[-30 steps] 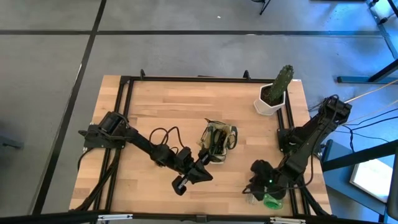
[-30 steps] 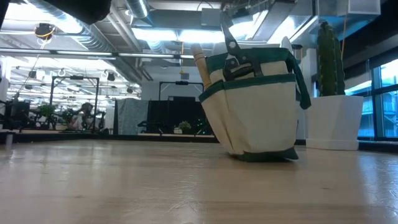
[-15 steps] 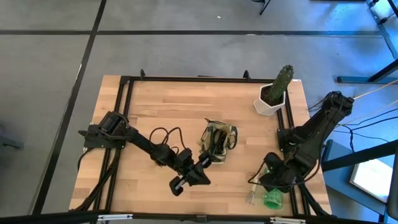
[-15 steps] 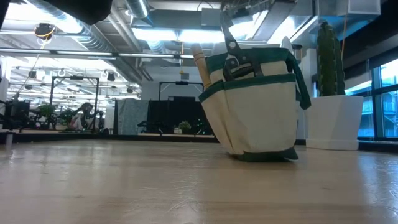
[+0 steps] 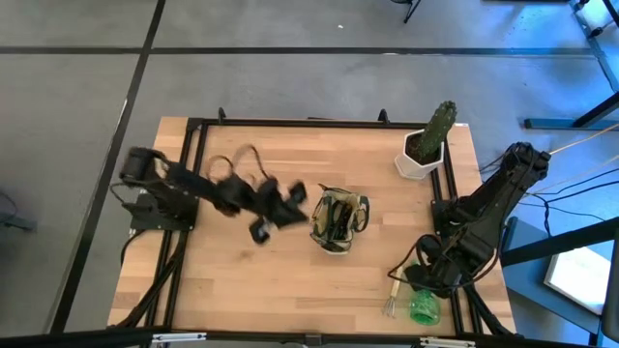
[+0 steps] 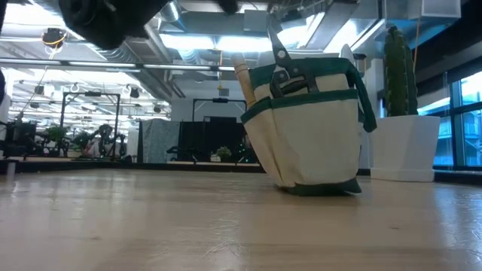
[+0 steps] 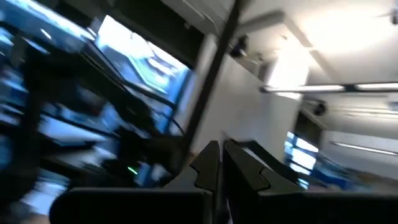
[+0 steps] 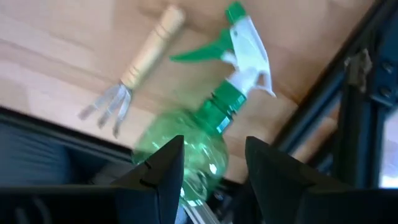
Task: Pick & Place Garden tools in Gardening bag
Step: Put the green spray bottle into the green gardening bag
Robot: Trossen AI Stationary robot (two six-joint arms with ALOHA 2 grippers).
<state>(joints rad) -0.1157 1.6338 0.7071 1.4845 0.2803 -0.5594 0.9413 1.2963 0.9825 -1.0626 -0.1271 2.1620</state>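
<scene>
Our right wrist view shows the spray bottle [image 8: 199,140] beside the hand fork [image 8: 134,74], right gripper [image 8: 205,165] spread above it; left gripper [image 7: 221,168] clenched, empty; gardening bag [image 5: 338,220] frame centre

- The gardening bag [image 5: 339,218] stands upright near the middle of the counter [image 5: 290,280].
- Pruners [image 6: 282,64] and a wooden handle [image 6: 244,79] stand inside the bag.
- The cactus pot [image 5: 423,155] sits at the far right corner, well apart from the bag.
- The hand fork [image 5: 395,293] lies near the front right edge.
- The spray bottle [image 5: 423,307] lies just right of the fork, at the edge.
- The left claw [image 5: 261,230] is left of the bag.
- The right claw [image 5: 418,278] is above the bottle.
</scene>
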